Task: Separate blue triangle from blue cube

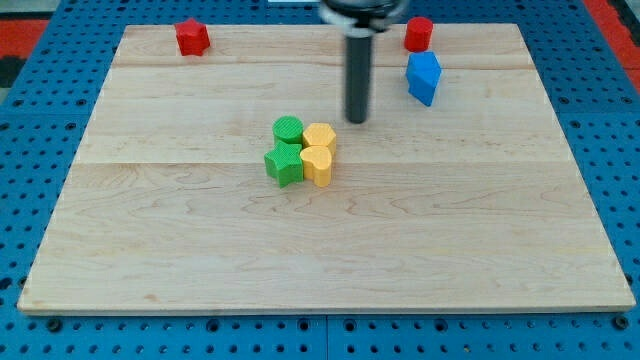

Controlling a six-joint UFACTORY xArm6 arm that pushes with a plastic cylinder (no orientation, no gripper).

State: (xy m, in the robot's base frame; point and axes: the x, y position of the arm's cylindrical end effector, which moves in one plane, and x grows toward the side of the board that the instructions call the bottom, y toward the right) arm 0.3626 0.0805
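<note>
Two blue blocks stand pressed together at the view's upper right and read as one blue mass. The upper part with a flat top looks like the blue cube (425,66). The lower part looks like the blue triangle (424,90). The seam between them is hard to make out. My tip (356,120) is on the board to the left of and slightly below the blue blocks, apart from them. It is just above and to the right of the yellow blocks.
A red cylinder (418,33) stands just above the blue blocks. A red block (191,37) sits at the upper left. A green cylinder (288,130), green star (284,163), yellow hexagon (319,135) and yellow heart (317,165) cluster mid-board on the wooden board (150,250).
</note>
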